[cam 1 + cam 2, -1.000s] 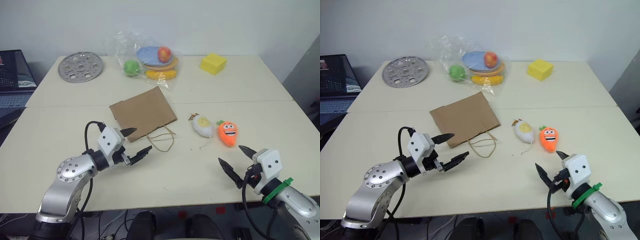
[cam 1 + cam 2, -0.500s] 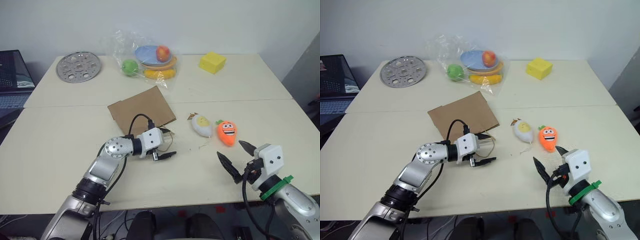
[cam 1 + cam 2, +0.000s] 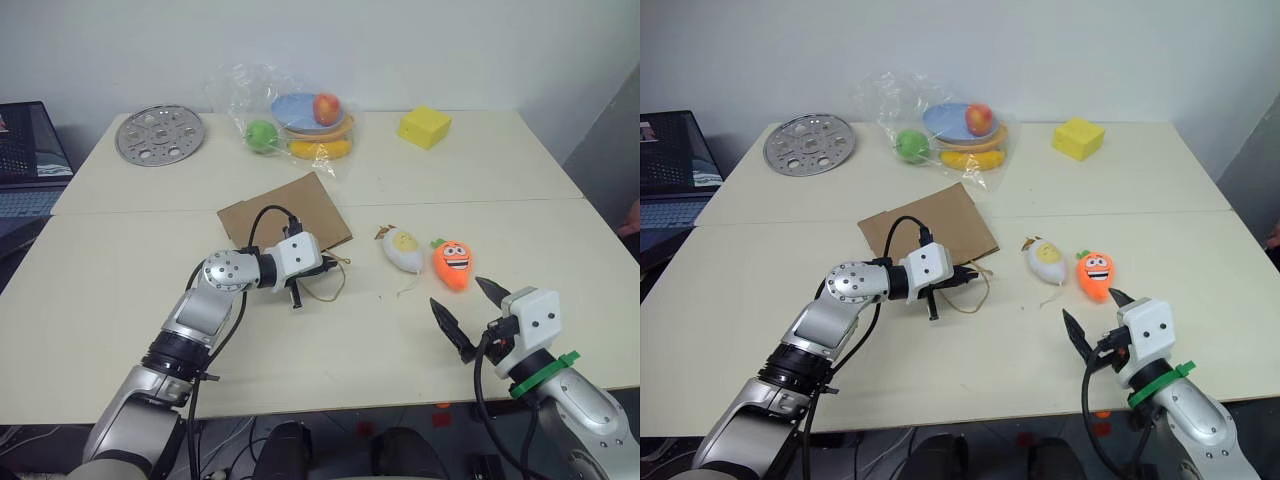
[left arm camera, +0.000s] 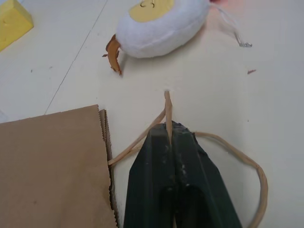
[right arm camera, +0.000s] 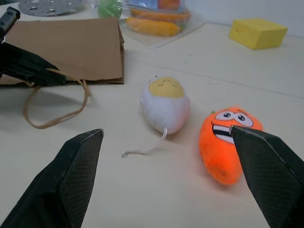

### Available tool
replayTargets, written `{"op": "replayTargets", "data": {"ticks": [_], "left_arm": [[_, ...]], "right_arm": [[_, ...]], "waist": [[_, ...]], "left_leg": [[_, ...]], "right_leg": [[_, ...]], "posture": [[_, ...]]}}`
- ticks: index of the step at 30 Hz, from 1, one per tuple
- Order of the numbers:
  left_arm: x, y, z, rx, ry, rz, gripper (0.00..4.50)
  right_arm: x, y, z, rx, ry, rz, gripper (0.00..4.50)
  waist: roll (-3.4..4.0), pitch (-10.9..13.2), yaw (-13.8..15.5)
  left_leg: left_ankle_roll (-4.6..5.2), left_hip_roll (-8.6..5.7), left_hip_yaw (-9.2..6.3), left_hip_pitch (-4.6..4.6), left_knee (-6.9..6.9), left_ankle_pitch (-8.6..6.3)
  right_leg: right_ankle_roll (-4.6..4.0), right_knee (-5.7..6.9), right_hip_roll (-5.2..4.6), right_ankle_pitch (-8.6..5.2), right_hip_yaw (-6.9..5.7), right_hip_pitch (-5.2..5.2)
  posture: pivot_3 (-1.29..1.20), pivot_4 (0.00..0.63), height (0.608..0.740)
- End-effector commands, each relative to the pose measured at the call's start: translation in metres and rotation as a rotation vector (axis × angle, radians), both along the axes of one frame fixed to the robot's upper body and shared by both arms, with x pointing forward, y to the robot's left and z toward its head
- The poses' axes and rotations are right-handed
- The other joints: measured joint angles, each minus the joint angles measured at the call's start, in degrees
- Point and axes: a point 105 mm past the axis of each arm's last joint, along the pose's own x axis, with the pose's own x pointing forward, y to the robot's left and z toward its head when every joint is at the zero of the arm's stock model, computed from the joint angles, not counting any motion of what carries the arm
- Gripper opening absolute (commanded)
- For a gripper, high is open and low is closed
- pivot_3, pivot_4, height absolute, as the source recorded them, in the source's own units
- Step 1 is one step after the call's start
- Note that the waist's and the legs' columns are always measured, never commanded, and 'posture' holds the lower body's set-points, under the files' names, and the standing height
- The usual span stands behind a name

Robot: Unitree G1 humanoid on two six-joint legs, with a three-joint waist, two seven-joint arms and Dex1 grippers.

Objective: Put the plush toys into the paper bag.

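Brown kraft paper bag (image 3: 287,212) lying flat and empty mid-table, twine handle (image 4: 167,114) now pinched in the closed left gripper (image 3: 322,268), spread wide beside the bag a second ago; soft white oval toy (image 3: 405,249) and orange carrot toy (image 3: 454,264) just beside it on the tabletop; right gripper (image 3: 468,314) gaping wide near the carrot; crinkled clear bag of fruit (image 3: 290,118) behind.

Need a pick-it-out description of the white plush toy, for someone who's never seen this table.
Start at the flat brown paper bag in the middle of the table, then look to its right, past the twine handle. The white plush toy lies there beside an orange carrot plush. It is the white oval one with a yellow face patch, the nearer of the two to the bag.
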Motion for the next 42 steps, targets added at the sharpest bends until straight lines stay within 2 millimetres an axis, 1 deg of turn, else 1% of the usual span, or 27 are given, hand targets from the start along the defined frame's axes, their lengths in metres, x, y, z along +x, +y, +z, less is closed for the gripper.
{"op": "replayTargets", "data": {"ticks": [1, 2, 3, 5, 7, 10, 12, 14, 15, 19, 21, 25, 29, 33, 34, 36, 41, 42], "left_arm": [[0.007, -0.003, 0.04, -0.171, 0.107, -0.017, 0.04], [0.007, -0.007, 0.057, -0.228, 0.155, -0.041, 0.04], [0.007, -0.009, 0.067, -0.262, 0.185, -0.059, 0.04], [0.006, -0.011, 0.081, -0.289, 0.238, -0.1, 0.04], [0.007, -0.011, 0.087, -0.292, 0.256, -0.117, 0.04], [0.007, -0.007, 0.087, -0.271, 0.268, -0.135, 0.0], [0.012, -0.003, 0.086, -0.271, 0.271, -0.116, 0.0], [0.012, 0.0, 0.084, -0.26, 0.274, -0.133, 0.0], [0.012, 0.001, 0.084, -0.263, 0.278, -0.14, 0.0], [0.011, 0.004, 0.095, -0.328, 0.299, -0.167, 0.0], [0.01, 0.006, 0.098, -0.336, 0.304, -0.178, 0.0], [0.011, 0.011, 0.11, -0.374, 0.29, -0.163, 0.0], [0.003, 0.016, 0.121, -0.386, 0.3, -0.189, 0.0], [-0.002, 0.019, 0.134, -0.423, 0.305, -0.191, 0.0], [-0.004, 0.02, 0.132, -0.412, 0.305, -0.192, 0.0], [-0.008, 0.02, 0.129, -0.394, 0.305, -0.194, 0.0], [-0.016, 0.022, 0.132, -0.426, 0.31, -0.184, 0.0], [-0.017, 0.024, 0.132, -0.424, 0.302, -0.173, 0.0]], "right_arm": [[0.005, 0.004, 0.011, -0.007, -0.027, 0.017, 4.5], [0.009, 0.009, 0.014, 0.002, -0.027, 0.039, 4.5], [0.011, 0.012, 0.015, 0.007, -0.027, 0.056, 4.5], [0.019, 0.022, 0.016, 0.002, -0.025, 0.087, 4.5], [0.026, 0.031, 0.015, 0.002, -0.025, 0.108, 4.5], [0.039, 0.043, 0.02, 0.036, -0.04, 0.133, 3.89], [0.047, 0.053, 0.023, 0.059, -0.041, 0.162, 3.22], [0.06, 0.064, 0.024, 0.052, -0.045, 0.184, 2.41], [0.065, 0.07, 0.024, 0.044, -0.045, 0.197, 2.16], [0.089, 0.094, 0.018, 0.014, -0.037, 0.232, 0.66], [0.096, 0.103, 0.015, 0.008, -0.027, 0.248, 0.01], [0.109, 0.121, 0.007, -0.024, -0.02, 0.276, 0.01], [0.118, 0.133, 0.002, -0.024, -0.015, 0.279, 0.01], [0.128, 0.152, -0.004, -0.002, 0.005, 0.298, 0.01], [0.131, 0.159, -0.006, 0.008, 0.017, 0.307, 0.01], [0.134, 0.168, -0.01, 0.018, 0.029, 0.317, 0.01], [0.14, 0.179, -0.022, 0.067, 0.07, 0.291, 0.01], [0.142, 0.179, -0.031, 0.04, 0.097, 0.276, 0.01]], "waist": [[-0.09, 0.1, 0.0], [-0.18, 0.1, 0.0], [-0.24, 0.2, 0.0], [-0.25, 0.2, 0.0], [-0.23, 0.2, -0.2], [-0.23, 0.2, -0.4], [-0.22, 0.2, -0.4], [-0.22, 0.2, -0.4], [-0.22, 0.2, -0.5], [-0.22, 0.2, -0.4], [-0.22, 0.2, -0.4], [-0.21, 0.2, -0.4], [-0.21, 0.2, -0.5], [-0.18, 0.2, -1.2], [-0.18, 0.2, -1.3], [-0.18, 0.2, -1.5], [-0.17, 0.2, -1.6], [-0.17, 0.2, -1.6]], "left_leg": [[0.0, 0.0, 0.0, 0.0, 0.0, 0.0], [-0.02, 0.0, -0.02, 0.0, 0.03, 0.02], [-0.07, 0.01, -0.03, 0.0, 0.04, 0.05], [-0.1, 0.03, -0.1, 0.0, 0.09, 0.08], [-0.09, 0.02, -0.07, 0.01, 0.1, 0.08], [-0.09, 0.02, -0.03, 0.02, 0.03, 0.08], [-0.1, 0.07, -0.06, -0.05, 0.01, 0.08], [-0.1, 0.09, -0.06, -0.11, 0.01, 0.08], [-0.1, 0.1, -0.06, -0.17, 0.01, 0.08], [-0.11, 0.09, -0.07, -0.4, 0.05, 0.09], [-0.11, 0.09, -0.08, -0.53, 0.08, 0.09], [-0.11, 0.09, -0.18, -0.92, 0.27, 0.09], [-0.1, 0.09, -0.22, -1.01, 0.45, 0.08], [-0.1, 0.12, -0.23, -1.01, 0.59, 0.08], [-0.1, 0.12, -0.25, -1.01, 0.65, 0.08], [-0.1, 0.13, -0.27, -0.98, 0.72, 0.08], [-0.1, 0.14, -0.3, -0.91, 0.75, 0.09], [-0.11, 0.15, -0.3, -0.91, 0.77, 0.09]], "right_leg": [[0.0, 0.0, 0.01, 0.0, 0.0, 0.0], [0.0, 0.05, 0.03, 0.0, -0.03, -0.01], [0.0, 0.06, 0.07, 0.0, -0.03, 0.0], [0.0, 0.07, 0.29, 0.0, -0.06, 0.02], [0.0, 0.07, 0.32, 0.0, -0.01, 0.02], [-0.01, 0.05, 0.34, 0.0, 0.05, -0.02], [-0.01, 0.05, 0.4, 0.0, 0.04, -0.1], [-0.01, 0.06, 0.42, 0.01, 0.05, -0.2], [-0.02, 0.07, 0.42, 0.01, 0.05, -0.28], [-0.04, 0.12, 0.43, 0.02, 0.04, -0.51], [-0.05, 0.12, 0.43, 0.03, 0.03, -0.62], [-0.05, 0.12, 0.44, 0.03, 0.02, -0.84], [-0.05, 0.15, 0.43, 0.03, 0.01, -0.85], [-0.06, 0.29, 0.43, 0.03, 0.02, -0.83], [-0.06, 0.4, 0.43, 0.03, 0.01, -0.84], [-0.06, 0.55, 0.43, 0.03, 0.02, -0.85], [-0.06, 0.8, 0.38, 0.03, 0.04, -0.87], [-0.06, 0.85, 0.28, 0.03, 0.04, -0.88]], "posture": [[0.0, 0.15, 0.74], [0.0, 0.15, 0.74], [0.0, 0.15, 0.74], [0.0, 0.15, 0.74], [0.0, 0.15, 0.74], [0.0, 0.15, 0.74], [0.0, 0.15, 0.74], [0.0, 0.15, 0.74], [0.0, 0.15, 0.74], [0.0, 0.15, 0.74], [0.0, 0.15, 0.74], [0.0, 0.15, 0.74], [0.0, 0.15, 0.74], [0.0, 0.15, 0.74], [0.0, 0.15, 0.74], [0.0, 0.15, 0.74], [0.0, 0.15, 0.74], [0.0, 0.15, 0.74]]}}
